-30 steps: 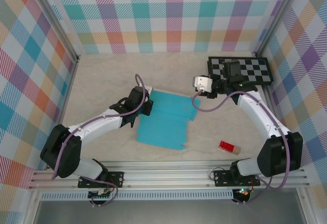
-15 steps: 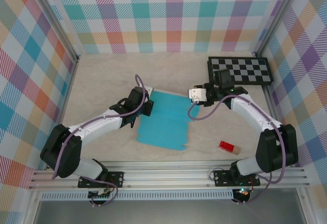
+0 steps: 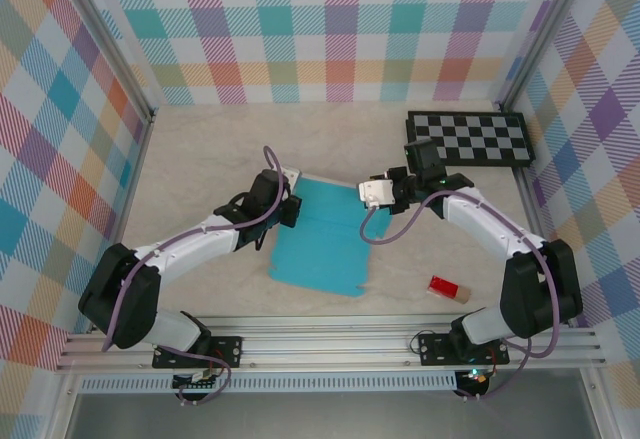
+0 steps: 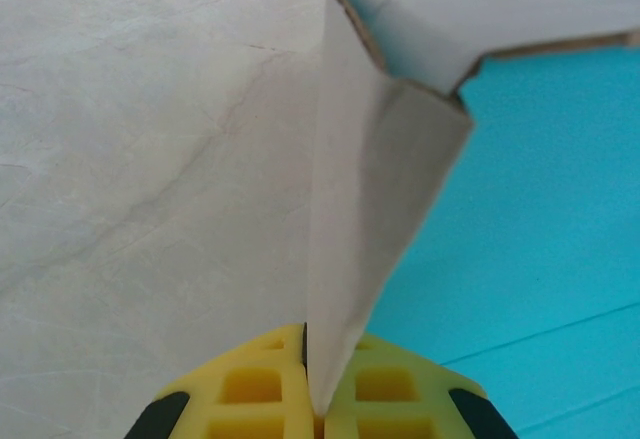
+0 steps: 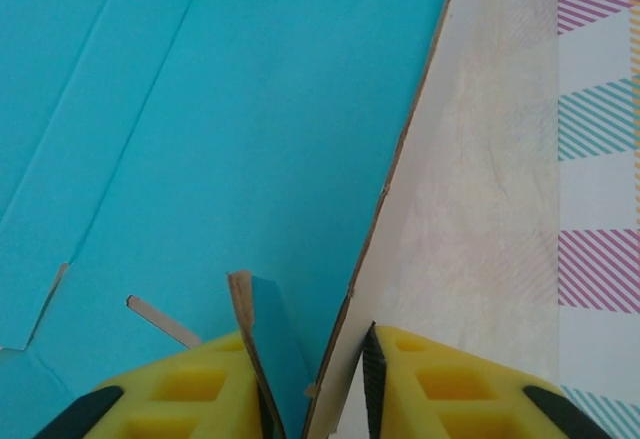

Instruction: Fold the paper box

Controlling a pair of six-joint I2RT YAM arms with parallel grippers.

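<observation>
The pale marbled tabletop is carrying a flat teal card cut-out between both jaws, a black-and-white checkerboard behind the right jaws, and a small red block nearer.

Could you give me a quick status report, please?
Left gripper shut on a raised flap of the paper box. Right gripper open, straddling its edge. Red block and checkerboard lie apart from it.

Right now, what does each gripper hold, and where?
Left gripper pinches the paper box by a raised white flap. Right gripper straddles its edge, jaws apart, holding nothing.
</observation>
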